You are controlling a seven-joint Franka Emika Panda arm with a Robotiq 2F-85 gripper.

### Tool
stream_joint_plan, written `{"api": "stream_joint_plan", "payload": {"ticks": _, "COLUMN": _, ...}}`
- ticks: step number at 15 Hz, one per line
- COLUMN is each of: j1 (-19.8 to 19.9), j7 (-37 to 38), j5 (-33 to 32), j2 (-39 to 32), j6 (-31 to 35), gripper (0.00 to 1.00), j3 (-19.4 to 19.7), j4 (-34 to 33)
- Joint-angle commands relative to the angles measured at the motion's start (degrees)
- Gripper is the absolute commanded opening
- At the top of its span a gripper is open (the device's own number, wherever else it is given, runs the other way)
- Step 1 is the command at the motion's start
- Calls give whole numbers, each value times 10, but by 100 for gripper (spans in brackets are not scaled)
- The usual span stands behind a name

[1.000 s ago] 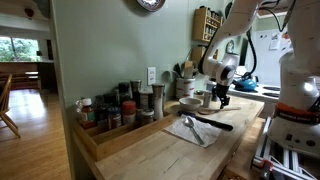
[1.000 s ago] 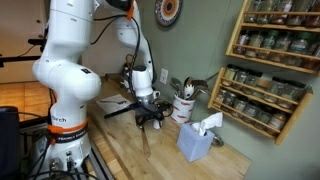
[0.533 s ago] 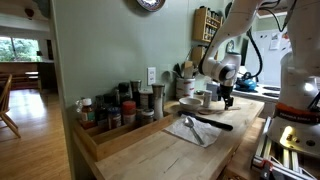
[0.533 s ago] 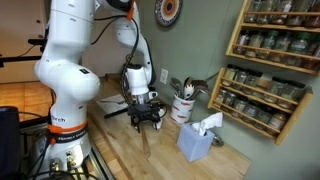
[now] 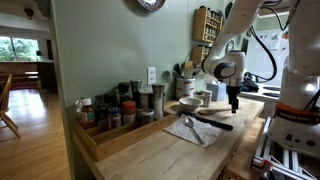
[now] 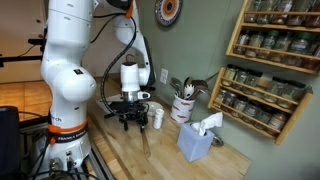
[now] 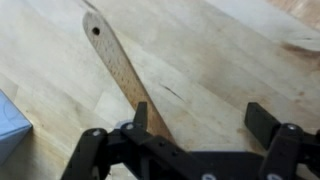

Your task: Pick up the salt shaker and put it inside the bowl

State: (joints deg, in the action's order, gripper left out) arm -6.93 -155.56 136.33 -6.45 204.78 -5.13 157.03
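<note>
The salt shaker [image 6: 157,118], a small white cylinder, stands upright on the wooden counter; in an exterior view it shows as a small pale cup [image 5: 206,98]. The bowl [image 5: 190,103], shallow and whitish, sits just beside it, toward the wall. My gripper [image 6: 128,120] hangs low over the counter, apart from the shaker, and also shows in the exterior view [image 5: 233,100]. In the wrist view the jaws [image 7: 200,118] are open and empty over bare wood, with a wooden spoon handle [image 7: 115,60] running under the left finger.
A white utensil holder [image 6: 184,108] and a tissue box [image 6: 197,140] stand past the shaker. A dark spatula [image 5: 215,121] and a metal spoon [image 5: 190,128] lie on the counter. A wooden tray of spice jars [image 5: 110,115] lines the wall. A jar shelf [image 6: 265,60] hangs above.
The gripper has moved sideways away from the shaker and bowl, toward the counter's outer edge. The shaker, earlier just beside the gripper, now stands in plain view.
</note>
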Motion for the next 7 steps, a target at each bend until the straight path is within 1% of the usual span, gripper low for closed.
{"api": "stream_joint_plan", "payload": {"ticks": 1, "j1": 16, "j7": 4, "j5": 24, "j2": 5, "j6": 9, "gripper": 100, "j3": -18, "j4": 1}}
{"api": "stream_joint_plan", "payload": {"ticks": 2, "j1": 21, "j7": 4, "j5": 30, "j2": 10, "j6": 11, "gripper": 100, "j3": -26, "j4": 2}}
{"api": "stream_joint_plan", "payload": {"ticks": 7, "j1": 20, "j7": 4, "j5": 29, "j2": 8, "j6": 11, "gripper": 100, "j3": -23, "j4": -1}}
